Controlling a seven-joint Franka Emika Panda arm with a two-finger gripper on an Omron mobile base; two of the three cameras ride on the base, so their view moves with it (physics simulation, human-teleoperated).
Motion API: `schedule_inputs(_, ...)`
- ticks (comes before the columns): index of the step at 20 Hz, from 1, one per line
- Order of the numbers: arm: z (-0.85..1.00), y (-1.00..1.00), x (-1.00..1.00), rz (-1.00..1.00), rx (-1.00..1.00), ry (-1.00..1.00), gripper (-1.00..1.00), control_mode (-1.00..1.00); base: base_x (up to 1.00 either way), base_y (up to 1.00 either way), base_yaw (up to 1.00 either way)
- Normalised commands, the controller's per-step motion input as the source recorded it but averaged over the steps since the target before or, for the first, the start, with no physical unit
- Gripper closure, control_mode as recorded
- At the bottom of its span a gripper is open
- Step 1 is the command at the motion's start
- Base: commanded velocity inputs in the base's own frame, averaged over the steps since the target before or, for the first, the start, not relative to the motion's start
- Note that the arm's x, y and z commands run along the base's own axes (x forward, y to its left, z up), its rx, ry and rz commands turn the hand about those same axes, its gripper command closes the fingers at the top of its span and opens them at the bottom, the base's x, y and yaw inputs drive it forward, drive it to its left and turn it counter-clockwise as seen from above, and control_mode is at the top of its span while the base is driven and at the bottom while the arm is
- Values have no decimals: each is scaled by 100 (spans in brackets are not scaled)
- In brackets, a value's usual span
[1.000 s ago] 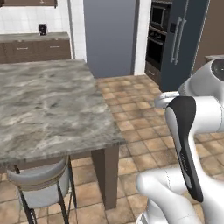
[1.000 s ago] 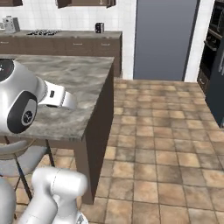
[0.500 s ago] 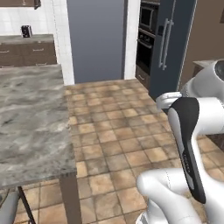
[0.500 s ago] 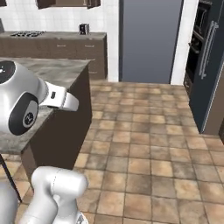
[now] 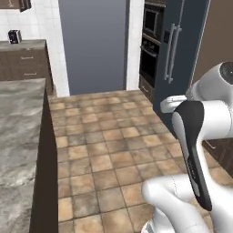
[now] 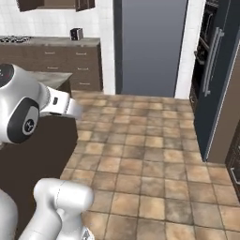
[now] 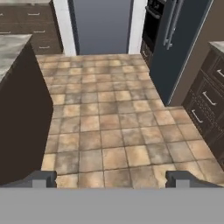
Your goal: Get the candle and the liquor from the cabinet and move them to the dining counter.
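The dining counter (image 5: pixel 18 123), with its veined marble top on a brown base, runs along the left edge; its dark side wall (image 7: pixel 19 118) also stands at the left of the hand view. My gripper (image 7: pixel 111 179) is open, with nothing between its fingertips (image 7: pixel 41 178), and looks down over the tiled floor beside the counter. The lower edge of a dark brown wall cabinet (image 6: pixel 51 3) shows at the top, far back on the left. The candle and the liquor are out of view.
A tall dark fridge (image 5: pixel 175 50) with long handles and a wall oven (image 5: pixel 150 41) stand at the right. A grey panel (image 5: pixel 93 45) fills the back wall. A worktop with brown drawers (image 6: pixel 47 51) carries a small dark appliance (image 6: pixel 76 33). Brown drawers (image 7: pixel 205 96) sit at the right.
The whole picture has swung to the right as the base turned: the dining counter has slid to the left edge and the fridge has come closer. The gripper stays open.
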Motion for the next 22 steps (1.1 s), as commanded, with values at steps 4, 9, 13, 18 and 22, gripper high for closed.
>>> schedule_inputs(4,0,0,0,0,0,0,-100,100,100,-100,9)
schedule_inputs(9,0,0,0,0,0,0,-100,100,100,-82,22)
schedule_inputs(13,0,0,0,0,0,0,-100,100,99,-31,75)
schedule_inputs(18,0,0,0,0,0,0,-100,100,100,-47,43)
schedule_inputs(22,0,0,0,0,0,0,-100,100,100,-32,0)
